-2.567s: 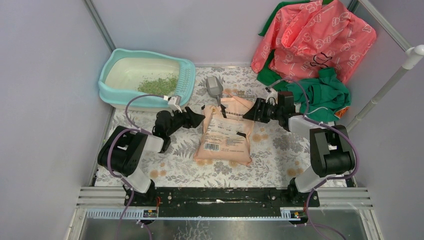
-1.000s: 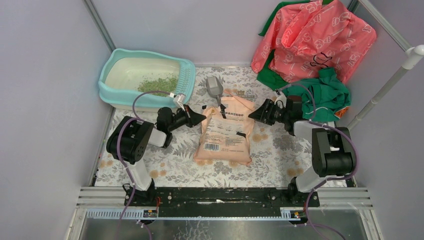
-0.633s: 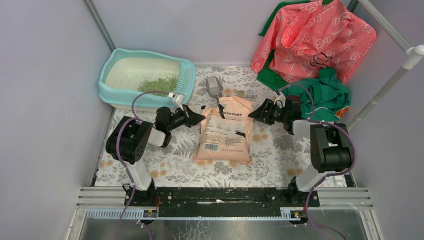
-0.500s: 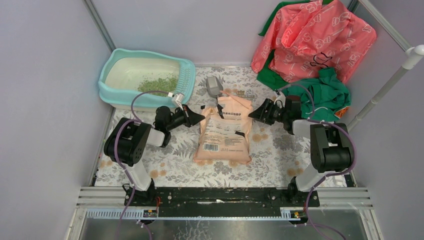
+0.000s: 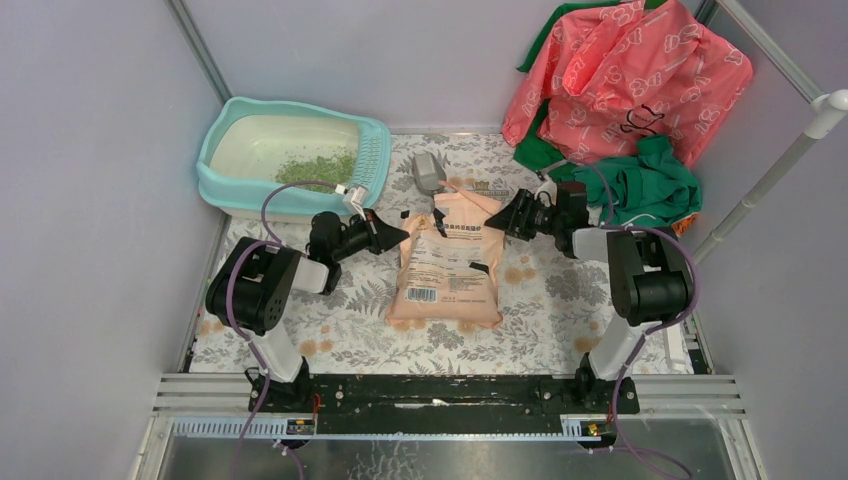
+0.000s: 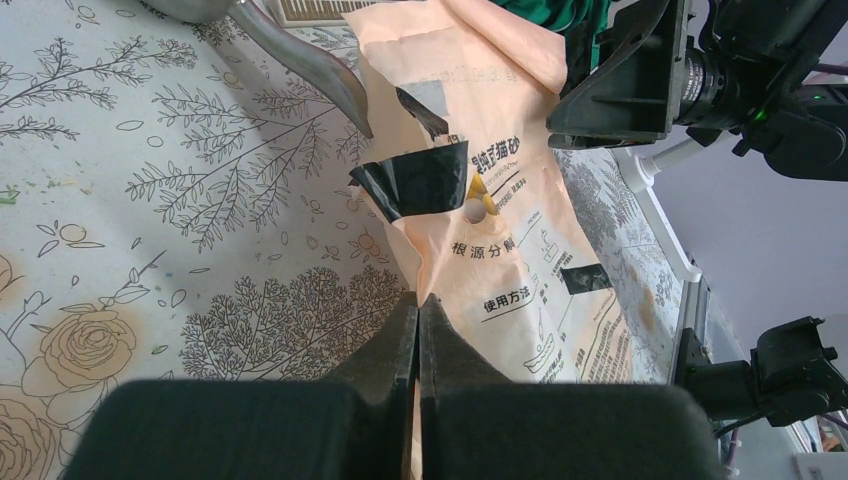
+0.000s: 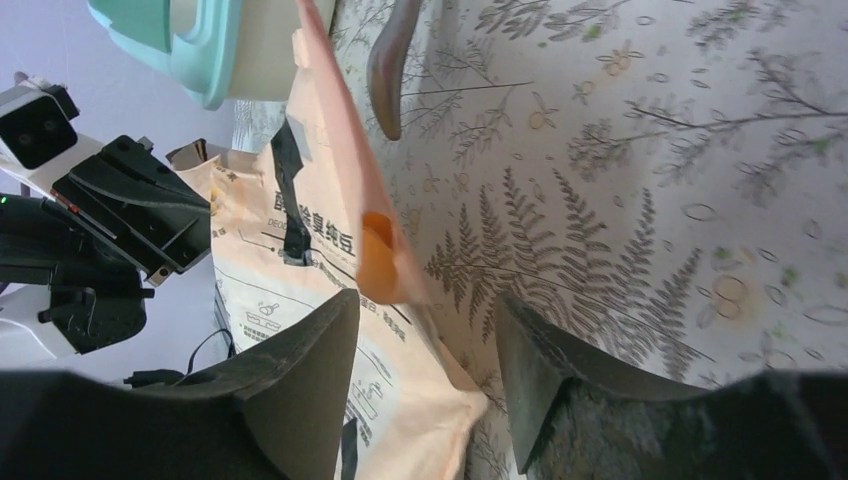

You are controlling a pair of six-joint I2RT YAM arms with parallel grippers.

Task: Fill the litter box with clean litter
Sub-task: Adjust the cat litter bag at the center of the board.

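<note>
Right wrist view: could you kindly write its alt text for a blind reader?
The right gripper, jaws open, frames the raised edge of a peach litter bag on a floral tablecloth. A grey scoop handle and the turquoise litter box lie beyond.

Bag (image 5: 447, 262) centre (litter box (image 5: 232, 196) far left)

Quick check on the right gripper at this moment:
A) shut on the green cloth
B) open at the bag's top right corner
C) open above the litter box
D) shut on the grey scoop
B: the right gripper has its jaws apart at the top right corner of the bag, whose corner flap shows between them in the wrist view.
</note>
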